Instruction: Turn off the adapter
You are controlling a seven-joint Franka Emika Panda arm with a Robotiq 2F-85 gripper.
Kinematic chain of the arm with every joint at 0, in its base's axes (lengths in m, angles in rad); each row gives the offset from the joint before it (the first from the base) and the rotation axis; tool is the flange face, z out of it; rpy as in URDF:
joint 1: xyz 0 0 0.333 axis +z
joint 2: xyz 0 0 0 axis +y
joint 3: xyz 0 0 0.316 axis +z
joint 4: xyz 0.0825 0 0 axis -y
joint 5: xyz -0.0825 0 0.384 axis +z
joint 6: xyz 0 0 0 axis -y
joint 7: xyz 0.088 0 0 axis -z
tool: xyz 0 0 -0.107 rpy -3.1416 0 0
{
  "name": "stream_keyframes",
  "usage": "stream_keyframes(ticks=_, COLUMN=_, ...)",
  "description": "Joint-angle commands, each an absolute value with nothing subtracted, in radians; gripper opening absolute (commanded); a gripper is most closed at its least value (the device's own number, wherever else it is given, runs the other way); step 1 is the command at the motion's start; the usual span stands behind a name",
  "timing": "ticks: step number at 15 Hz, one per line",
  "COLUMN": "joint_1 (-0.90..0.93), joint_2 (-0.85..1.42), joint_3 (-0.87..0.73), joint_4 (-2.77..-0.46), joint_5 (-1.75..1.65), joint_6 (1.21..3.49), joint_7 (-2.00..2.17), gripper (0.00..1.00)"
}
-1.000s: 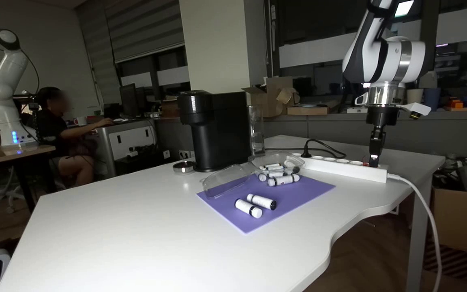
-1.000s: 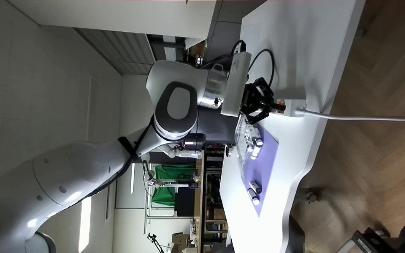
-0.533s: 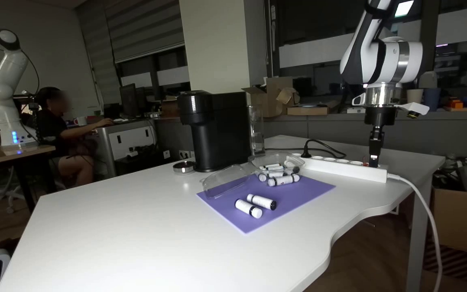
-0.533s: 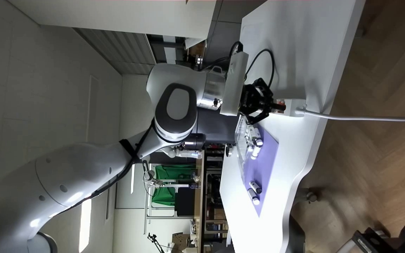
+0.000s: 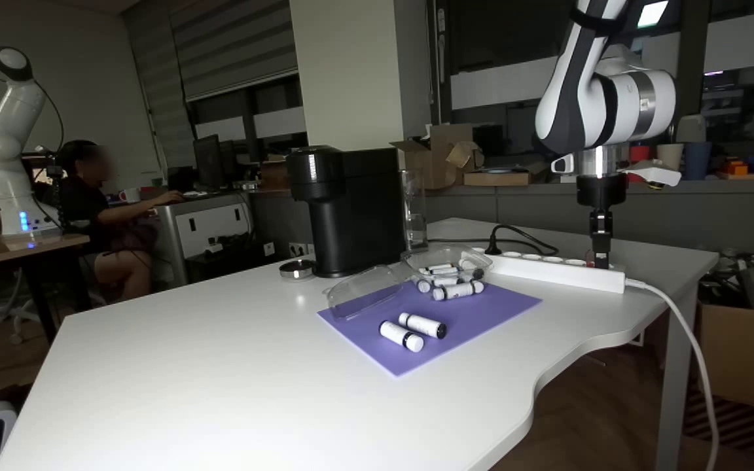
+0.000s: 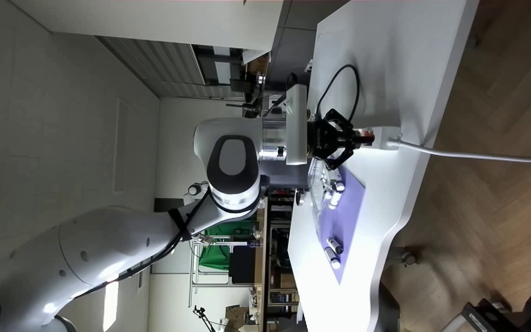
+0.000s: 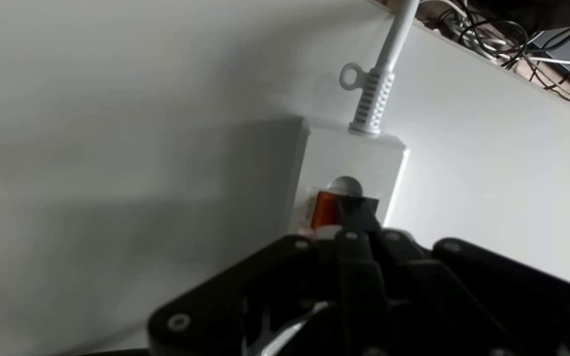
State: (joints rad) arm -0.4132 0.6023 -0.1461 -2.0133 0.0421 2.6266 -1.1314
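The adapter [image 5: 550, 271] is a long white power strip on the table, behind the purple mat. Its near end also shows in an exterior view [image 6: 384, 138] and in the wrist view [image 7: 352, 153]. A white cable [image 7: 398, 39] leaves that end. My gripper [image 7: 356, 212] is shut and points down onto this end. Its tips also show in both exterior views [image 5: 601, 263] [image 6: 364, 137]. The tips cover part of the orange-red switch [image 7: 324, 210] and look in contact with it. The switch's other half is hidden, so I cannot tell its position.
A purple mat [image 5: 501, 304] with small white cylinders [image 5: 423, 325] and a clear plastic box [image 5: 367, 291] lies in front of the strip. A black machine [image 5: 364, 209] stands behind. A black plug [image 5: 493, 245] sits in the strip's far end. The table edge [image 5: 603, 340] curves nearby.
My wrist has moved left in one exterior view and down in the sideways one, and the gripper stands straighter. The fingertips stay at the switch. The strip and cable have shifted very slightly.
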Motion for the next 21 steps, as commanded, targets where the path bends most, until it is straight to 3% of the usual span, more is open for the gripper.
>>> stream_keyframes(ticks=1, joint_1=-0.405, joint_2=0.618, joint_3=-0.142, joint_4=-2.040, joint_5=0.016, joint_6=2.683, joint_7=-1.043, gripper=0.00)
stream_keyframes(ticks=10, joint_1=-0.319, joint_2=0.388, joint_3=-0.246, joint_4=-1.964, joint_5=-0.100, joint_6=2.348, joint_7=-0.704, gripper=0.00)
stream_keyframes(ticks=11, joint_1=-0.322, joint_2=0.363, joint_3=-0.243, joint_4=-1.950, joint_5=-0.114, joint_6=2.293, joint_7=-0.699, gripper=0.26)
stream_keyframes(ticks=12, joint_1=-0.323, joint_2=0.343, joint_3=-0.243, joint_4=-1.939, joint_5=-0.125, joint_6=2.251, joint_7=-0.682, gripper=0.27)
stream_keyframes(ticks=17, joint_1=-0.338, joint_2=0.300, joint_3=-0.236, joint_4=-1.887, joint_5=-0.079, joint_6=2.067, joint_7=-0.566, gripper=0.60)
stream_keyframes(ticks=21, joint_1=-0.361, joint_2=0.278, joint_3=-0.227, joint_4=-1.885, joint_5=-0.013, joint_6=2.053, joint_7=-0.549, gripper=0.87)
